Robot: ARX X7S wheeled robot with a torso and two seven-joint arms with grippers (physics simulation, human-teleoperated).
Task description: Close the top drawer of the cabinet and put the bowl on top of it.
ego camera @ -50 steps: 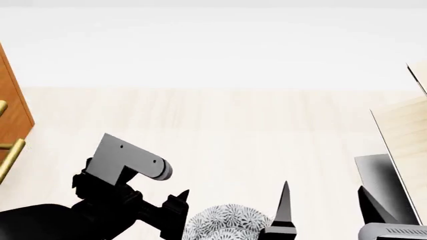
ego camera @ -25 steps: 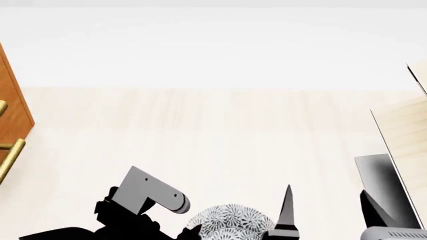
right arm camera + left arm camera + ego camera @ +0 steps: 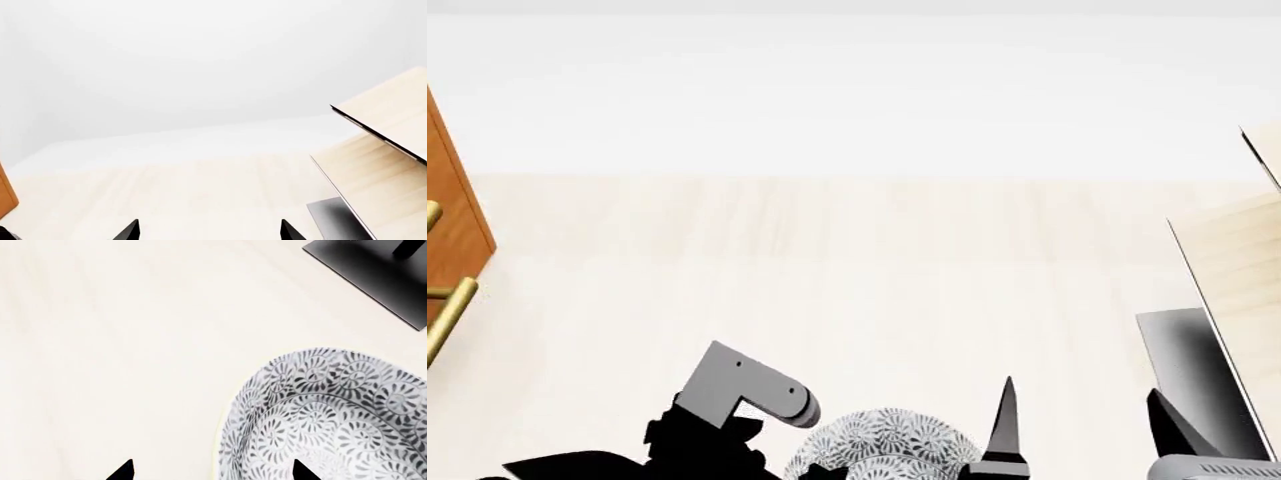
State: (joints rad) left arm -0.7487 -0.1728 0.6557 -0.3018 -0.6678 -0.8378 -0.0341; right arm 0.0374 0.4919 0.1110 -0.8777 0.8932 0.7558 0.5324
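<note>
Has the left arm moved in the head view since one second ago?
Yes. Judged against the unmoving cabinet, the left gripper moved right and down in the picture, closer to the bowl.

The bowl (image 3: 884, 443) sits on the table (image 3: 868, 260), the cabinet (image 3: 454, 215) far left, the pale structure (image 3: 1234, 250) right.

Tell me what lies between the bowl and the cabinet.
Only bare pale tabletop, in the head view, separates the bowl from the cabinet; the left arm hangs above part of it.
</note>
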